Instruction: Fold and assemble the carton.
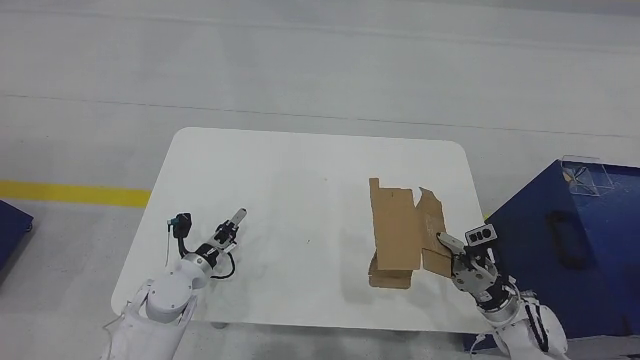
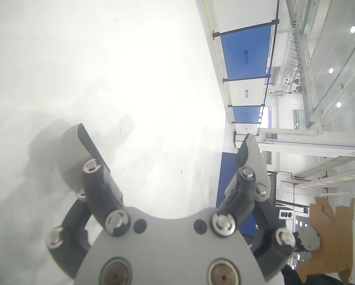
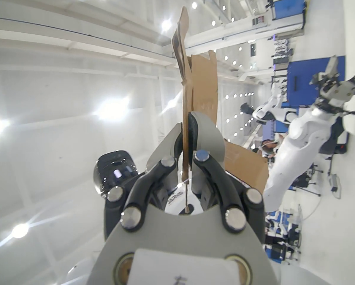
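One white counter (image 1: 300, 170) stands on a pale grey floor (image 1: 300, 60) crossed by yellow lines (image 1: 70, 194), with a blue panel (image 1: 600, 290) just beside its right edge. The flattened brown carton (image 1: 395, 230) is over the counter's right half, its long axis running from the near edge toward the far one (notched flaps at the far end). The right gripper (image 1: 449, 241) is clamped on its near right flap. The left gripper (image 1: 238, 216) is spread wide over the left half, holding nothing.

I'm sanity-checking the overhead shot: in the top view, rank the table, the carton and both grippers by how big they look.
Largest: the table.
Next: the carton.
Then: the right gripper.
Smallest: the left gripper.
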`<action>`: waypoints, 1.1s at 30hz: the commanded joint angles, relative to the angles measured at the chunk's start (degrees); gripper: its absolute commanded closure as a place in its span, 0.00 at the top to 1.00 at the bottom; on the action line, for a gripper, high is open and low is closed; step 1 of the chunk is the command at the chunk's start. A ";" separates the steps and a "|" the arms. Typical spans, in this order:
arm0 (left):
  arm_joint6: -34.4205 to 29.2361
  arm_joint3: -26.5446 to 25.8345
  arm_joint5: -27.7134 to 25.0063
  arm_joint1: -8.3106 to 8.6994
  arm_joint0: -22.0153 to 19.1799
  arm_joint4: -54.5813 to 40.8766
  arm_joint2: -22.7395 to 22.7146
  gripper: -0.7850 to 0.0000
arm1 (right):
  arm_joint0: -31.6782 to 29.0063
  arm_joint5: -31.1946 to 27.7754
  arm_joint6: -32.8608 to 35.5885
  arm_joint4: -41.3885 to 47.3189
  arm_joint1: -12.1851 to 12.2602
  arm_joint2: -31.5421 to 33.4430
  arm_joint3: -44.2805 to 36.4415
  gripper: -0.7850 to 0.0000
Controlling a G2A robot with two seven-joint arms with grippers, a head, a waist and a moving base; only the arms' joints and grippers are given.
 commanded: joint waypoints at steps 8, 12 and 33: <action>-21.15 -3.29 10.20 0.01 -0.77 -21.59 -2.95 1.00 | 0.44 2.05 -1.12 -1.90 -0.13 -1.47 -1.17 0.00; -40.77 -2.74 18.84 0.88 -3.17 -31.15 -5.02 1.00 | 1.00 3.98 -1.24 -5.10 -0.39 -4.55 -0.44 0.00; -55.18 -4.38 2.71 0.44 -1.82 -30.53 5.51 0.00 | 11.37 4.45 -6.45 -15.84 -3.58 -22.40 9.10 0.00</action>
